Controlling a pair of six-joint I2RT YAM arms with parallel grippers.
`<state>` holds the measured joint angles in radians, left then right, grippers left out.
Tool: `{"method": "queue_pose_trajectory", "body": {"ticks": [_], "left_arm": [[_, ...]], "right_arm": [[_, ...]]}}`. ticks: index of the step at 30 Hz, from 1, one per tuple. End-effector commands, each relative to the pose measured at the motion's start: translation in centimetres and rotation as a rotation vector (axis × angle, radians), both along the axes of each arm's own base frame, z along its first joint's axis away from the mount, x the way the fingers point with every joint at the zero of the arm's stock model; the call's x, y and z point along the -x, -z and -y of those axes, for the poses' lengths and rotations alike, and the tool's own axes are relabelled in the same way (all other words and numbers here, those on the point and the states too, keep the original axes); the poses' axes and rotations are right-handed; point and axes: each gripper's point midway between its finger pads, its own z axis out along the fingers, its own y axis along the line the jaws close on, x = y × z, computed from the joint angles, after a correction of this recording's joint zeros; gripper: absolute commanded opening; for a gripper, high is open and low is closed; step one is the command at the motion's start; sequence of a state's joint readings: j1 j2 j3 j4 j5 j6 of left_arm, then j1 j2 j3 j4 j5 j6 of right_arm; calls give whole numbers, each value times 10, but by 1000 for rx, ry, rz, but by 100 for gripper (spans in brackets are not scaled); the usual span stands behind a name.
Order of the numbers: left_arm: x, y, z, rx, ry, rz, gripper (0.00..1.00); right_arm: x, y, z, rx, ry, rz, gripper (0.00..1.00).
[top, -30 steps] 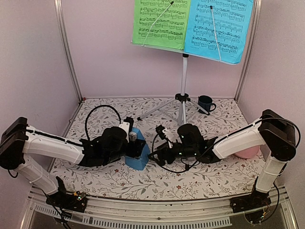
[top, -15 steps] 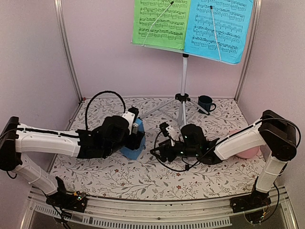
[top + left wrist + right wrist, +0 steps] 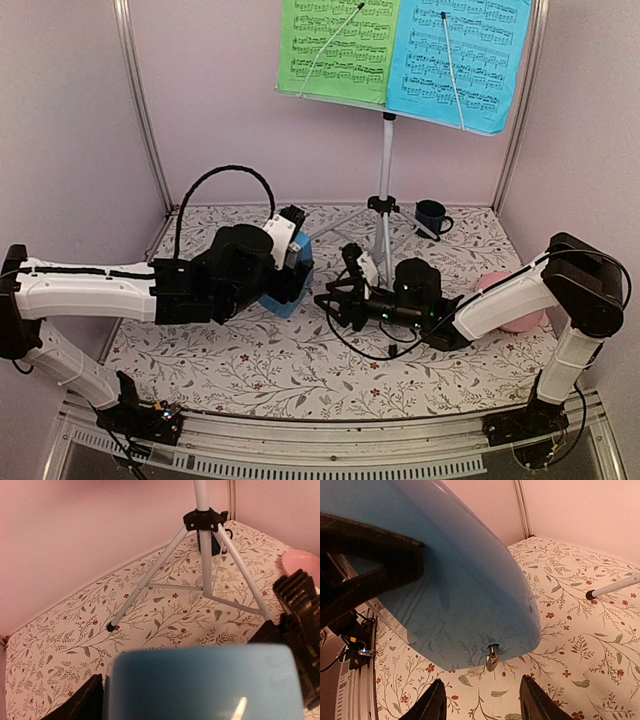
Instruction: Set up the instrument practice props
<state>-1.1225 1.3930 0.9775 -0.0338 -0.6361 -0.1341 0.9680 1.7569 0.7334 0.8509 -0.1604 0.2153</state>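
Metronome [image 3: 290,298] | pinched in left hand [image 3: 292,262], tilted | right hand [image 3: 482,705] spread beside its base

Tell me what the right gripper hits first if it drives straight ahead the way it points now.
Most likely the small metal key on the blue metronome, which the left gripper holds tilted off the table. Depth is hard to judge.

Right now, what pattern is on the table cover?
White table cover with leafy vines and small red flowers; clearest in the left wrist view.
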Motion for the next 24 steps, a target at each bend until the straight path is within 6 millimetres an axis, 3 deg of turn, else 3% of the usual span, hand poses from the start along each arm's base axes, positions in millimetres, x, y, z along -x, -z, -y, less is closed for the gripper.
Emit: {"method": "queue_pose_trajectory", "body": {"ticks": [1,14,24], "left_arm": [[5,-61,5,133,14,96,2],[9,-70,3,188,32,106,2],[13,-69,6,199,58,102,2]], "right_arm": [[-5,-23,-6,-64,-1,58,49],[-4,-11,-27,-56,-9,-5,46],[-12,-17,-30,-52,16,-1,32]]}}
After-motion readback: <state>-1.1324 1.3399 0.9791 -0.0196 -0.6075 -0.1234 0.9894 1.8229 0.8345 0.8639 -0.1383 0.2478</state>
